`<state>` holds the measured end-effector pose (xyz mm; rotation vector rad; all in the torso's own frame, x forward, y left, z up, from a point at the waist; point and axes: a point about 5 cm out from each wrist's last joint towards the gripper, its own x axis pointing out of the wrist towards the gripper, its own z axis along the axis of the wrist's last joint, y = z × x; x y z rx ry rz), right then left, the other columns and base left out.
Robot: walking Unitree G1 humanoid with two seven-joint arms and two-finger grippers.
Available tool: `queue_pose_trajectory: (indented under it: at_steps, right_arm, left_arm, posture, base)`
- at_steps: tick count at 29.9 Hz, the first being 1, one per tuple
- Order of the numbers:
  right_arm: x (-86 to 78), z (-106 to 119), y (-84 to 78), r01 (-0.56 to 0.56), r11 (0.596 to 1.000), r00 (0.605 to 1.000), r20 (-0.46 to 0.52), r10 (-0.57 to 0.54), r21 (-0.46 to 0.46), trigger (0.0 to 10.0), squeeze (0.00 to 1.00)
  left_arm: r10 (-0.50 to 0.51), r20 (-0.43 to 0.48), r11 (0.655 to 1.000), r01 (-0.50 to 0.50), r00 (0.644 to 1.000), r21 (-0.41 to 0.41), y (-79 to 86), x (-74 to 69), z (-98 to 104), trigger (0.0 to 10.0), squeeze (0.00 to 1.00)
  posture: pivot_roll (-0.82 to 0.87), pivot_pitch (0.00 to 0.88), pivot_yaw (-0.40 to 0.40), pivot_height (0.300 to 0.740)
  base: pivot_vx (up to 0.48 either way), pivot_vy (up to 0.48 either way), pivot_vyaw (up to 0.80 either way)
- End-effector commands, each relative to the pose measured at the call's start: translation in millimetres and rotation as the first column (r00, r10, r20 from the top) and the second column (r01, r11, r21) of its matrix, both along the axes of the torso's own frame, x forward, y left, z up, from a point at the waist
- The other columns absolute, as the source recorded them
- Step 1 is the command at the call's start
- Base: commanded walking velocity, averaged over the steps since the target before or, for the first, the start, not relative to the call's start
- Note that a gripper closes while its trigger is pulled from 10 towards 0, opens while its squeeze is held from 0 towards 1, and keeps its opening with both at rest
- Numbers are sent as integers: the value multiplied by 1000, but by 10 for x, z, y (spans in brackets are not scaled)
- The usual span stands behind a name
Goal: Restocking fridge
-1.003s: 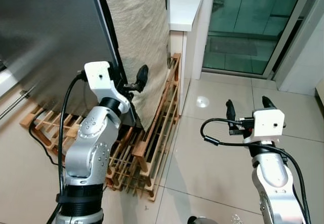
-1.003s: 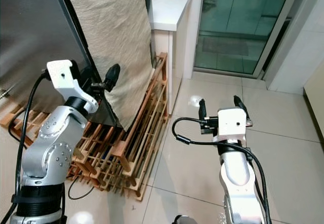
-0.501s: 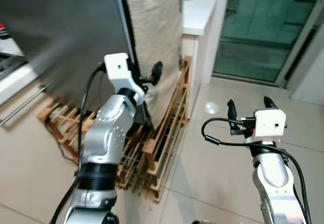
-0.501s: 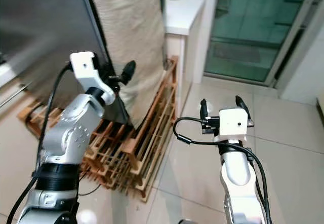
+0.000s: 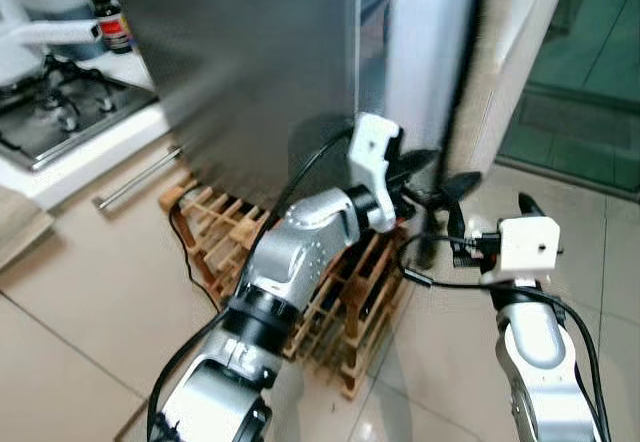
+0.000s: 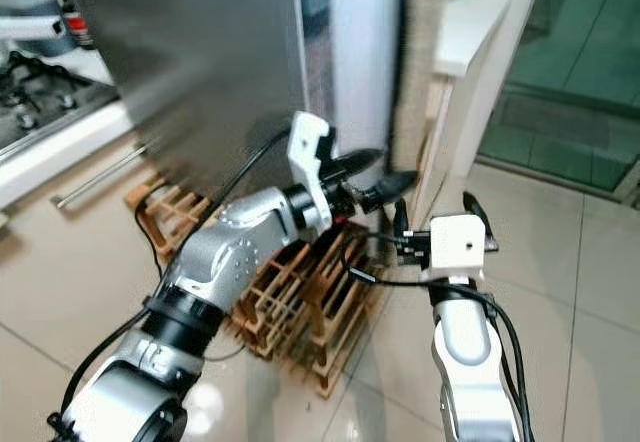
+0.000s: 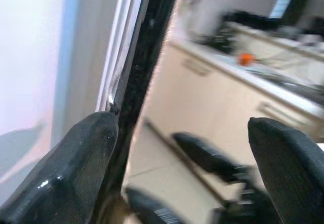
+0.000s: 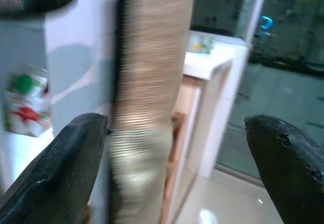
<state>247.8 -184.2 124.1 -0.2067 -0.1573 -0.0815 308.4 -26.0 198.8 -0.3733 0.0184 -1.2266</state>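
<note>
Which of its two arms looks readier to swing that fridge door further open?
Probably the left. The left gripper is open right at the edge of the fridge door, one finger against it. The right gripper hangs open beside it, over the floor tiles.

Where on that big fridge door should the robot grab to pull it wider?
Probably the door's free edge, from the open side. The front is beige and cloth-like with no handle in view, and the left gripper's spread fingers already sit at that thin edge.
</note>
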Motion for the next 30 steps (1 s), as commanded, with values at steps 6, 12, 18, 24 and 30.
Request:
queue_pose_trajectory:
  at_steps: [6,12,18,24,30]
  right_arm:
    - [-19,-3,-18,19,1000,1000,1,-19,3,10000,0]
    - [28,-25,12,-3,1000,1000,-9,3,20,10000,0]
    - [130,-39,-38,-2,998,1000,-25,4,68,10000,0]
    - [251,10,-12,-33,996,999,-15,34,78,10000,0]
    - [336,22,57,-67,994,998,-15,68,83,10000,0]
  left_arm:
    - [106,61,973,-91,992,-210,222,-7,434,10000,0]
    - [522,6,851,-520,853,-77,1295,-3,49,10000,0]
    - [740,-5,673,-740,673,-19,1829,-206,-143,10000,0]
    - [932,-1,360,-926,362,118,2304,-300,-377,10000,0]
    - [971,36,222,-950,236,220,2477,-351,-501,10000,0]
  posture:
    - [-201,0,107,740]
    - [-141,0,91,740]
    - [-62,0,38,740]
    - [-32,0,13,740]
    - [-32,0,15,740]
  base:
    - [0,0,0]
    - [0,0,0]
    - [0,0,0]
    - [0,0,0]
    - [0,0,444]
